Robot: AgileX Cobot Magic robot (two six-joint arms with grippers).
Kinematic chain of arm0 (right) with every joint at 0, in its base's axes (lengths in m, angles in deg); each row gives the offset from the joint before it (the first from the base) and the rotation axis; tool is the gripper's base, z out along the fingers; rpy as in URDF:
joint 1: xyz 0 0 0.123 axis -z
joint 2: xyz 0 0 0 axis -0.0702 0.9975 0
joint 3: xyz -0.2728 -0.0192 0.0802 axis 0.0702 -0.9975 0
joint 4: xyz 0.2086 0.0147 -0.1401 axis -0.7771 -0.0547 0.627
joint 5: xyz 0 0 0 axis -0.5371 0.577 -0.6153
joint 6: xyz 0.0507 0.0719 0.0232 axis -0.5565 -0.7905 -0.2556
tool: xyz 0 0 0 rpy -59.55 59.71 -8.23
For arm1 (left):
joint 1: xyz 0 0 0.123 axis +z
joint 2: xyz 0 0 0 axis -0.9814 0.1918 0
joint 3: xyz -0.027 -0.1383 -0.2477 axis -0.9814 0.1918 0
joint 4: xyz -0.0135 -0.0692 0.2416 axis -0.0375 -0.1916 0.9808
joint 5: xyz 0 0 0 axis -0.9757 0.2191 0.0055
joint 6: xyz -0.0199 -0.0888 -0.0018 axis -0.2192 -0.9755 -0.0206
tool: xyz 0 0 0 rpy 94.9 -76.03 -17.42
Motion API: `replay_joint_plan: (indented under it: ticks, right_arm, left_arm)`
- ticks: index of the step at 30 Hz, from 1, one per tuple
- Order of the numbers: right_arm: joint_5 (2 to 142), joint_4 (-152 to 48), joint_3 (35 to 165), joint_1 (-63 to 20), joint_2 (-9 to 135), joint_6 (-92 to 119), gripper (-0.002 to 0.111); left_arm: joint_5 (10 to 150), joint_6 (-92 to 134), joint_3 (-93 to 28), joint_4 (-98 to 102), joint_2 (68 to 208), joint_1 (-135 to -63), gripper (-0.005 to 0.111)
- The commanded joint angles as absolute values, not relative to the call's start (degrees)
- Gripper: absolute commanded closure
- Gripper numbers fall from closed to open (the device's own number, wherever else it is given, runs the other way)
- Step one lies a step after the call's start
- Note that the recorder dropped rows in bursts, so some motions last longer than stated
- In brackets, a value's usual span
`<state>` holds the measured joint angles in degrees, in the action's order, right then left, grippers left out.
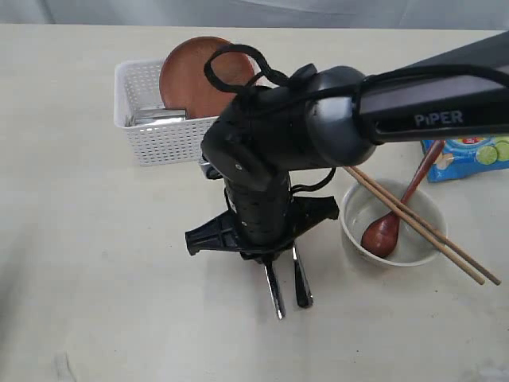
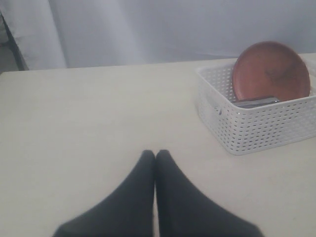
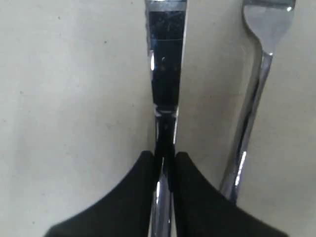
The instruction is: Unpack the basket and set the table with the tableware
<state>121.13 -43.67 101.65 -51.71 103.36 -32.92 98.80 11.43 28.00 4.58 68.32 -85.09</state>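
Steel knife (image 3: 167, 74) pinched in the right tool (image 3: 165, 165) on the desk (image 3: 74, 98), fork (image 3: 252, 108) just beside (left tool (image 2: 155, 158) pressed together, empty).

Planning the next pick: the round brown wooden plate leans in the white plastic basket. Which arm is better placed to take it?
Probably left: the left pincer is empty and faces the white lattice basket and round brown wooden plate; the right pincer is clamped on the steel knife.
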Motion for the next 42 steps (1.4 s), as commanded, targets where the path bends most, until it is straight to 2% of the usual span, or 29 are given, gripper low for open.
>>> replay_joint_plan:
  ticks: [1,10,22,42]
  right_arm:
    - [114.0,-45.2,99.7,-51.4,102.9,-35.7,0.109]
    - [114.5,-48.4,99.7,-48.5,102.7,-35.4,0.109]
    - [113.9,-47.2,95.2,-48.7,99.3,-34.9,0.109]
    - [114.1,-43.5,95.2,-48.6,99.6,-34.1,0.109]
  left_arm:
    - [98.2,11.5,28.1,4.5,68.1,-85.5,0.107]
    - [98.2,11.5,28.1,4.5,68.1,-85.5,0.107]
    - [98.2,11.5,28.1,4.5,68.1,-85.5,0.107]
    - [98.2,11.5,28.1,4.5,68.1,-85.5,0.107]
